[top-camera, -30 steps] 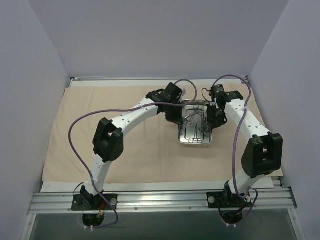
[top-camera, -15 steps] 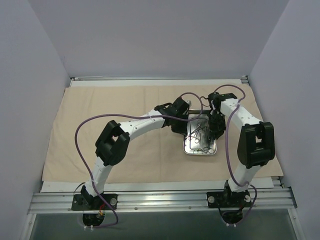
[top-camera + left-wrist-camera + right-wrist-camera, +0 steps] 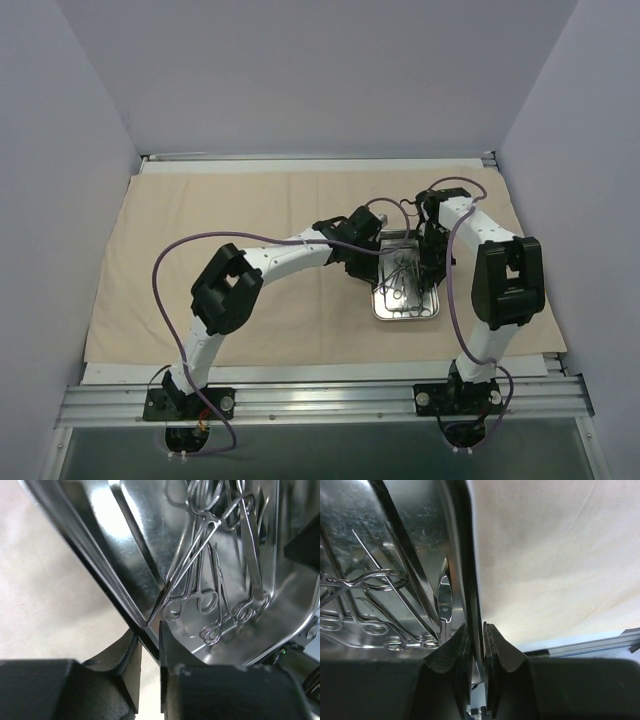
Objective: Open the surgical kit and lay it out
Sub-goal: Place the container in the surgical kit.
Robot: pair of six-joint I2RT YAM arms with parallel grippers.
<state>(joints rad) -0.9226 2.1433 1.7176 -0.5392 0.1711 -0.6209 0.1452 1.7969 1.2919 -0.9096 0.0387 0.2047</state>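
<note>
The beige wrapping cloth [image 3: 200, 250] lies spread flat over the table. The shiny steel tray [image 3: 405, 313] sits right of centre with several ring-handled forceps [image 3: 400, 272] lying inside it. My left gripper [image 3: 373, 258] is slightly open around the tray's left rim, and my right gripper [image 3: 433, 262] is shut on its right rim. In the left wrist view the gripper [image 3: 149, 635] straddles the rim of the tray [image 3: 135, 540], with the forceps [image 3: 210, 570] and cloth [image 3: 50, 580] beyond. In the right wrist view the gripper [image 3: 476, 640] pinches the tray's thin rim [image 3: 410, 530], beside the forceps [image 3: 375, 585] and cloth [image 3: 545, 555].
Grey walls enclose the table on the left, back and right. A metal rail [image 3: 320, 400] carrying both arm bases runs along the near edge. Purple cables [image 3: 160, 270] loop off both arms. The cloth ends just short of the rail.
Both grippers have carried the tray toward the near edge and slightly right. The arms have folded in closer over it. The forceps have stayed in the tray.
</note>
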